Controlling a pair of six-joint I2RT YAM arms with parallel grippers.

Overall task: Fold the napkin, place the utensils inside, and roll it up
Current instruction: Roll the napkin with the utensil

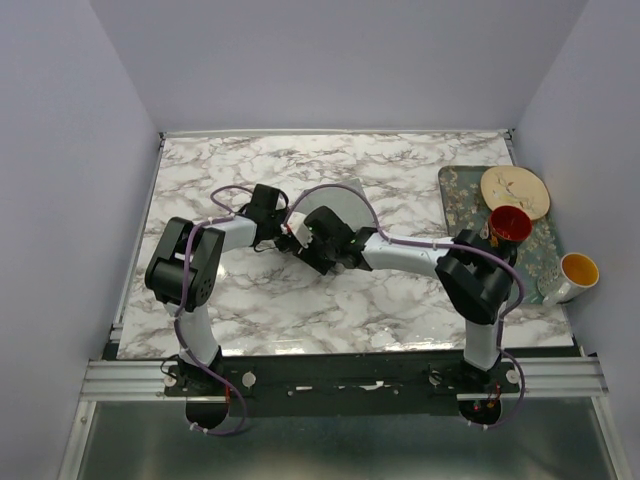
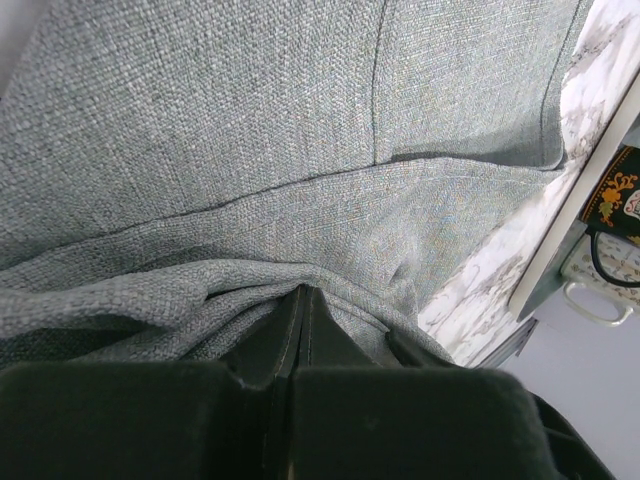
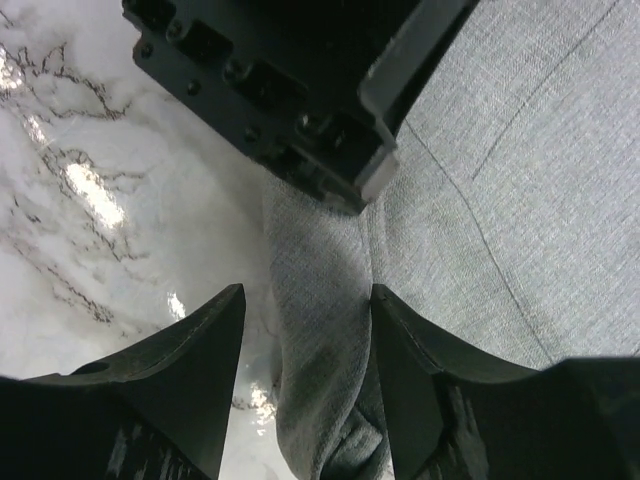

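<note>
The grey-green napkin point(image 1: 338, 204) lies mid-table, partly hidden under both wrists. My left gripper point(image 2: 303, 291) is shut on the napkin point(image 2: 300, 150), pinching a raised fold of cloth at its near edge. My right gripper point(image 3: 308, 292) is open, and a bunched, rolled edge of the napkin point(image 3: 320, 380) runs between its fingers without being clamped. The left gripper point(image 3: 290, 90) shows just beyond it, tip to tip. In the top view the left gripper point(image 1: 287, 232) and right gripper point(image 1: 303, 246) meet at the napkin's left edge. The utensils are out of view.
A floral-patterned grey tray point(image 1: 455, 190) sits at the right edge of the marble table. It carries a cream plate point(image 1: 515, 190) and a red cup point(image 1: 509, 225). A yellow cup point(image 1: 578, 272) lies at its near right corner.
</note>
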